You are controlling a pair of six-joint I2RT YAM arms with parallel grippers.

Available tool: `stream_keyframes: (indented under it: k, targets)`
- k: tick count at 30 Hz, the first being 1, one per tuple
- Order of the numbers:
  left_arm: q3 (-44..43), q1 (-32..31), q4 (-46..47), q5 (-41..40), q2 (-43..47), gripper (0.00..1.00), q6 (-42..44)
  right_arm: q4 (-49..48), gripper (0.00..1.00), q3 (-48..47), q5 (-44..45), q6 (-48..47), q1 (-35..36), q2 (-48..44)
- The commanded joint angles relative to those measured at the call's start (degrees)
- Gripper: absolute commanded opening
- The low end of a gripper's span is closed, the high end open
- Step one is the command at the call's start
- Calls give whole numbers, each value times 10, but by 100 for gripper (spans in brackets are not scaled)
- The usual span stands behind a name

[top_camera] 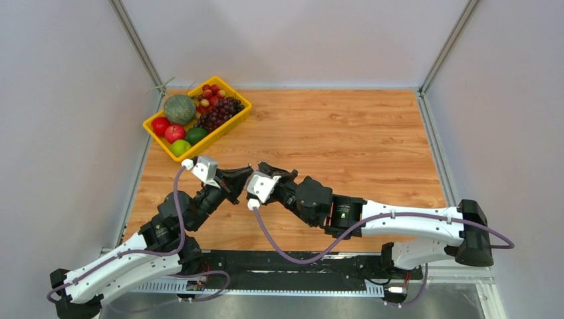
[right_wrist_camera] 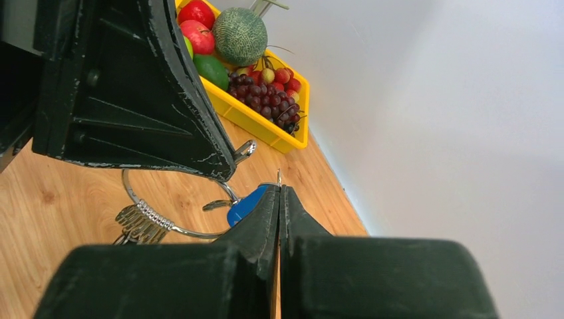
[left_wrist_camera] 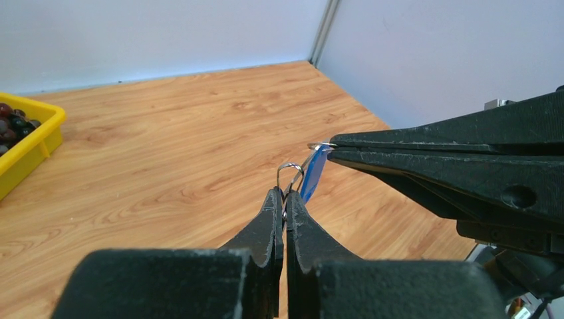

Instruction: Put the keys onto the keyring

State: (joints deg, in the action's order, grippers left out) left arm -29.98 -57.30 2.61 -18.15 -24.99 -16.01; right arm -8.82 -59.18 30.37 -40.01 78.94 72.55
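Left wrist view, nearest first: the left gripper (left_wrist_camera: pixel 284 198) has its two black fingers pressed together on a small loop of silver wire. This is part of the keyring (left_wrist_camera: pixel 290 171), and it stands up out of the tips. Just behind the loop hangs the blue-headed key (left_wrist_camera: pixel 312 176), tilted. Its silver top is pinched by the right gripper (left_wrist_camera: pixel 330 147), which reaches in from the right with its fingers closed flat on it. Both meet above the wooden table (left_wrist_camera: pixel 166 133).

From the right wrist, the left gripper's black body fills the upper left and hides part of the ring. Below it the wire sweeps out in a wide curve and carries a silver bunch (right_wrist_camera: pixel 136 224), too crowded to tell piece from piece.

Farther off, at the table's far left corner by the wall, sits a yellow basket (top_camera: pixel 215 134). It holds a melon (top_camera: pixel 179 108), dark grapes (top_camera: pixel 219 113), red apples (top_camera: pixel 167 129) and green fruit, apart from both grippers.
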Motion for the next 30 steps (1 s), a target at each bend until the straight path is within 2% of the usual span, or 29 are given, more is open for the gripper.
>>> stream_keyframes:
  k: [1,14,30]
  targets:
    - [-8,-2,27,-14,-2,0,-1,5,0,-5,0,25,-2,5]
    - [-10,-2,22,-17,0,0,-3,4,0,-42,-13,23,-2,53]
    - [-11,-2,18,-20,-3,0,-4,-2,0,-44,7,12,-1,48]
